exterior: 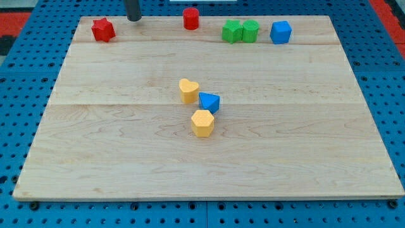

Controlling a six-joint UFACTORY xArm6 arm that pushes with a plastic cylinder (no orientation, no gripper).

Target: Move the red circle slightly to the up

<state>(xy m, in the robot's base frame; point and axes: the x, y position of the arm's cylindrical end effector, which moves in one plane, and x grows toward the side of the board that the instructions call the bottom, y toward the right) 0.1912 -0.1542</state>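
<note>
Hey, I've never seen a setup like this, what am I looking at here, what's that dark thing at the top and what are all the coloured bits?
One camera looks down at a wooden board. The dark thing is a robot arm's rod; my tip rests near the view's top edge and holds nothing, it only pushes. To its left sits a red star, to its right the red circle, apart from the tip. Further right are two green blocks and a blue cube. Mid-board cluster a yellow heart, a blue triangle and a yellow hexagon.
</note>
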